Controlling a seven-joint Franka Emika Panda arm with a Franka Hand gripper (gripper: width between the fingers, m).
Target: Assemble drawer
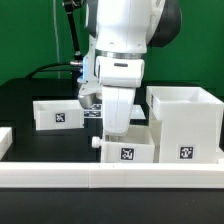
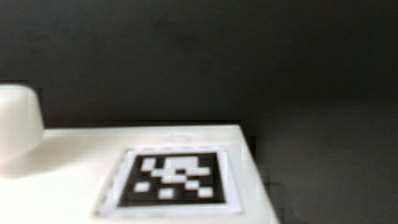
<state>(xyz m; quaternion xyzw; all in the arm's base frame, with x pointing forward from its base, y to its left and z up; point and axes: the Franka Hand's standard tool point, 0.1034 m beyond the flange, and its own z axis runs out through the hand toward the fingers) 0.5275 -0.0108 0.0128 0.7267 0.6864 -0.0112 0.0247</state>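
The white drawer casing (image 1: 185,125), tall and open-topped with a tag on its front, stands at the exterior view's right. One white tray (image 1: 57,113) sits at the left. A second tray (image 1: 126,150), with a tag on its front and a knob (image 1: 95,142) on its left side, sits at the front centre. My gripper (image 1: 117,128) reaches down right behind or into this second tray, and its fingertips are hidden. The wrist view shows a white tagged face (image 2: 175,180) close up, with a white rounded part (image 2: 15,125) beside it. No fingers show there.
The low white border wall (image 1: 110,182) runs along the front, and a piece of it (image 1: 5,140) shows at the left edge. The marker board (image 1: 92,113) lies between the left tray and the arm. The table is black.
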